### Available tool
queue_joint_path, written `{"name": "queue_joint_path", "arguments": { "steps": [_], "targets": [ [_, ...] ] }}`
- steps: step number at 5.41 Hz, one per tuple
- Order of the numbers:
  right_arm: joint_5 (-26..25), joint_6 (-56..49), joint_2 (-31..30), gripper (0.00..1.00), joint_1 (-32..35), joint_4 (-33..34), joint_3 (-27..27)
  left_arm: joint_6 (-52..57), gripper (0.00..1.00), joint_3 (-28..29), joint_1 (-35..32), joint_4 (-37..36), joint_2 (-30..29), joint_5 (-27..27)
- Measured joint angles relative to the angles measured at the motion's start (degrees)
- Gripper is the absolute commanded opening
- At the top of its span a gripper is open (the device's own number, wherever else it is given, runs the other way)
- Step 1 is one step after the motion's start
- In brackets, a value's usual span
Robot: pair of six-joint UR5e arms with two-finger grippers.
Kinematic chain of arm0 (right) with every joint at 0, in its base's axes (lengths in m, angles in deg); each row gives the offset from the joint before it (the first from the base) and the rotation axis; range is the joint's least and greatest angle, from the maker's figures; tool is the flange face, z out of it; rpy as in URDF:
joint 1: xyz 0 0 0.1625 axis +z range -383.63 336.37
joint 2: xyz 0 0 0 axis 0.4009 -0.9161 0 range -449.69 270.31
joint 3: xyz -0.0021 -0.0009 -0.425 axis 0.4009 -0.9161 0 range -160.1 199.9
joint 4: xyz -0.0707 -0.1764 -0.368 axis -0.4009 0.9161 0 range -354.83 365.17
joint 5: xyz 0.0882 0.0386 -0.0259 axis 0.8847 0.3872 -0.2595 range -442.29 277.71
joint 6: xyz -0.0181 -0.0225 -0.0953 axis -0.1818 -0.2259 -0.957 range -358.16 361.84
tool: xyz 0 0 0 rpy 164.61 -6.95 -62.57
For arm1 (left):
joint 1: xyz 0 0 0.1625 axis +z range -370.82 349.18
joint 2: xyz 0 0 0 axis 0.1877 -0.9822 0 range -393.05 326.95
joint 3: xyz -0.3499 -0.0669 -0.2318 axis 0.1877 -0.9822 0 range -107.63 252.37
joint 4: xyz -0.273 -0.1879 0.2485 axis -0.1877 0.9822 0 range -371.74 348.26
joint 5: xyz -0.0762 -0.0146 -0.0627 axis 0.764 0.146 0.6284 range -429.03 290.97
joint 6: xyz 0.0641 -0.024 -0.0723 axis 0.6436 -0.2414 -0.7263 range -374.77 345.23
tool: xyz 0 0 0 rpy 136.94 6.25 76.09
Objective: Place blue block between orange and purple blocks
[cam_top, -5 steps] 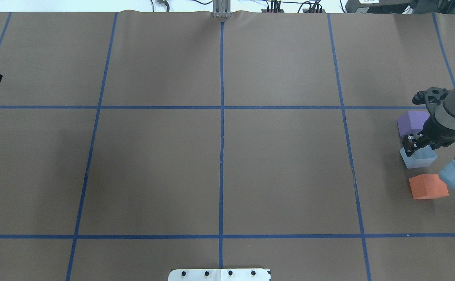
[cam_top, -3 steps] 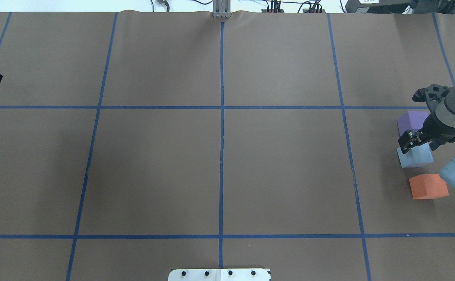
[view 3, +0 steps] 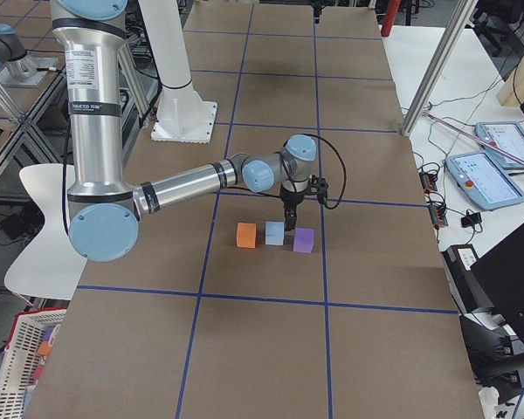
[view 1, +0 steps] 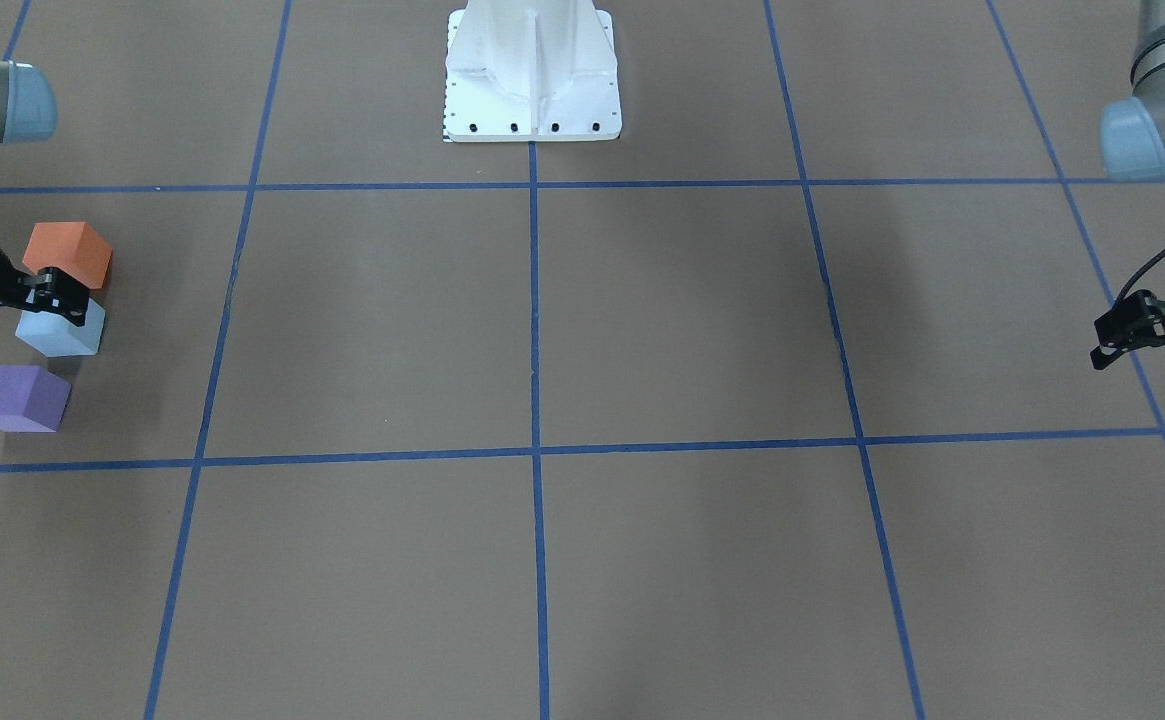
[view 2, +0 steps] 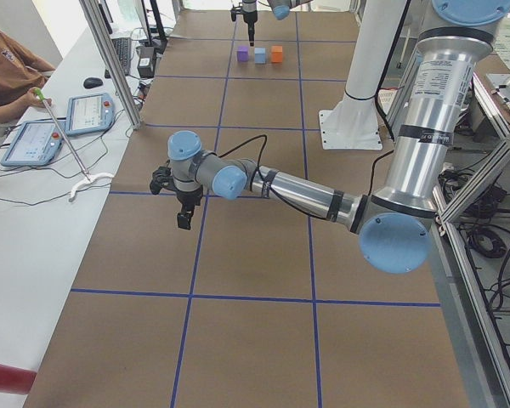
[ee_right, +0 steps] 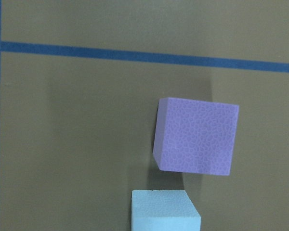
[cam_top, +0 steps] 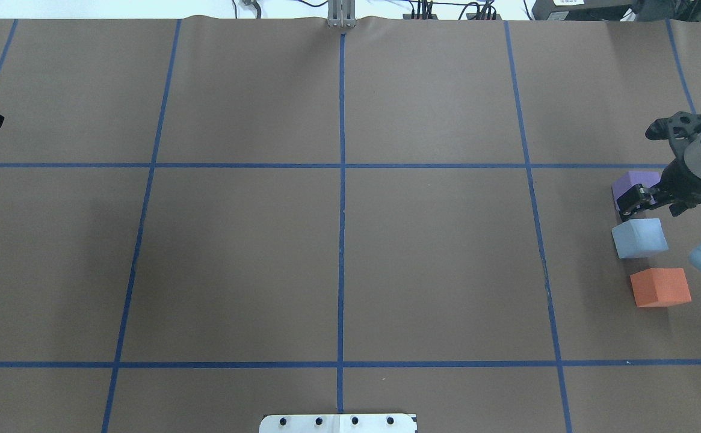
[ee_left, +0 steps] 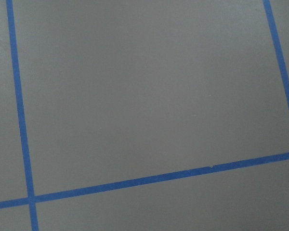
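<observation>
1 orange block (cam_top: 660, 287), 1 blue block (cam_top: 639, 238), 1 purple block (cam_top: 630, 180), aligned.

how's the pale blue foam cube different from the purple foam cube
The pale blue foam cube is light blue, the purple foam cube violet. The blue cube sits mid-row, next to the orange foam cube; the purple cube ends the row. The right wrist view shows the purple cube whole but cuts the blue cube off. Both are like-sized cubes flat on the brown table.
</observation>
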Motion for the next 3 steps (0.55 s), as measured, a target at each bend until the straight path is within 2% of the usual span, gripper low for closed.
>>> {"name": "queue_joint_path", "arguments": {
  "steps": [3],
  "targets": [
    [-0.18, 0.62, -0.36, 1.0, 9.12, -0.5, 2.13, -4.16, 1.0, -3.39, -4.72, 1.66, 4.41, -0.85]
  ]
}}
